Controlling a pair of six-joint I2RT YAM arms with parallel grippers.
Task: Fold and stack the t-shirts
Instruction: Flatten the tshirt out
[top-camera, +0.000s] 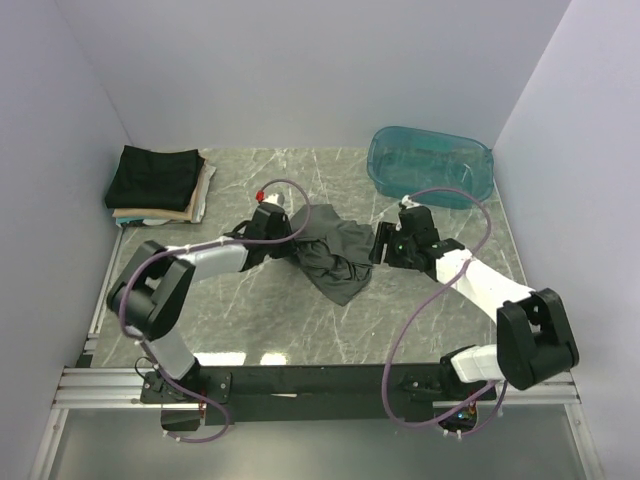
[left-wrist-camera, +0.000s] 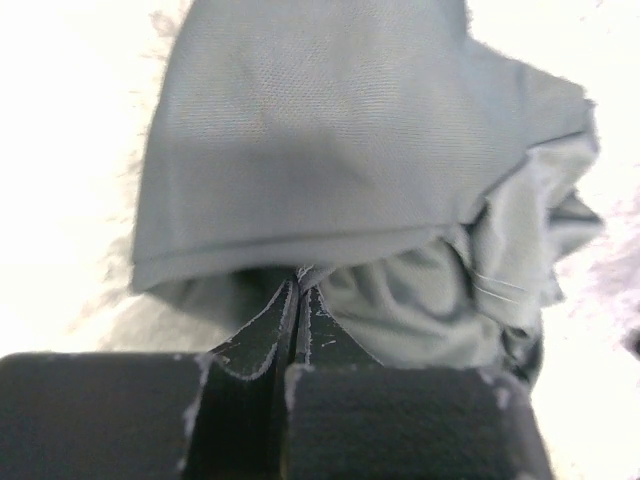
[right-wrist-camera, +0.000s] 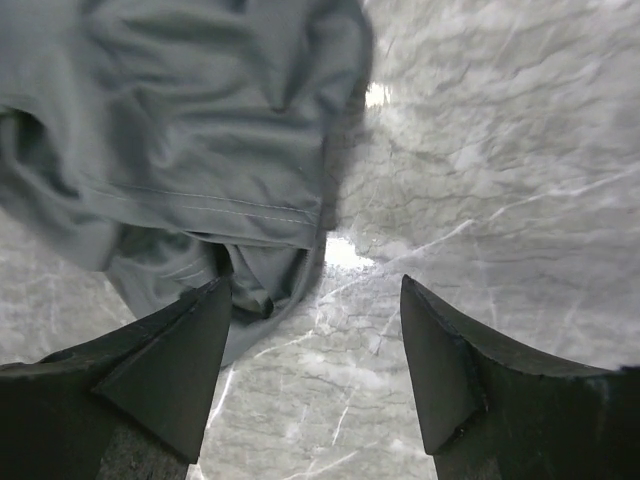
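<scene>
A crumpled charcoal-grey t-shirt lies in the middle of the marble table. My left gripper is at its left edge, shut on a fold of the grey t-shirt, with cloth pinched between the tips. My right gripper is at the shirt's right edge, open and empty, low over the table. In the right wrist view the shirt lies just ahead of the left fingertip. A folded stack of t-shirts, black on top of tan and cream, sits at the back left.
A translucent teal plastic tub stands at the back right. Grey walls close the table on left, back and right. Bare marble lies between the shirt and the arm bases.
</scene>
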